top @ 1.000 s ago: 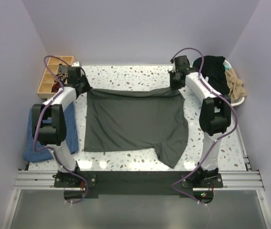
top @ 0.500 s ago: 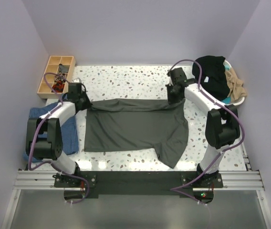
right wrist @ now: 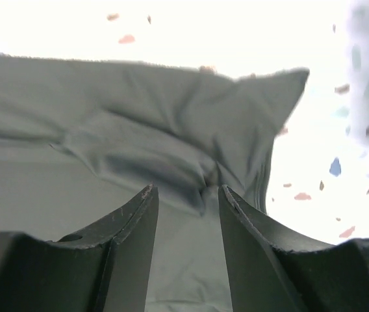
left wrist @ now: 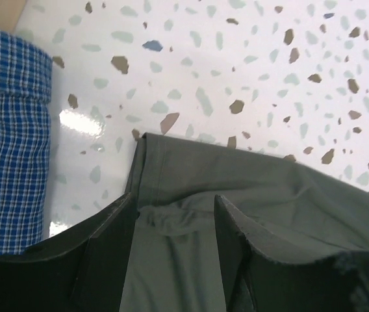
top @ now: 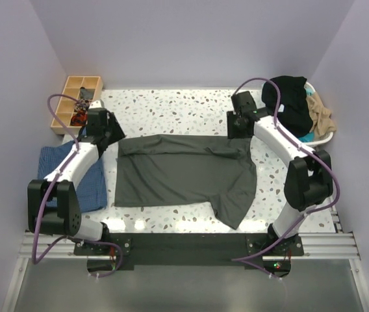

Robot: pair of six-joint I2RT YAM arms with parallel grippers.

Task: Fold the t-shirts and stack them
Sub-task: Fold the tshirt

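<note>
Surface: white speckled table [top: 171,104], lilac walls around.
Mid-table: charcoal t-shirt [top: 184,175] lies spread flat, far edge folded over.
Left side: blue checked cloth [top: 93,179] beside it.
Left arm: left gripper [left wrist: 175,207] spread apart over the far left corner, a wrinkle between its fingers.
Right arm: right gripper [right wrist: 186,192] likewise parted over the far right corner.
Far corners: wooden tray [top: 74,88] left; black t-shirt [top: 292,97] and tan t-shirt [top: 321,117] heaped right.

Speckled table [top: 171,107], grey t-shirt [top: 184,172], perhaps plaid cloth [top: 95,185]
</note>
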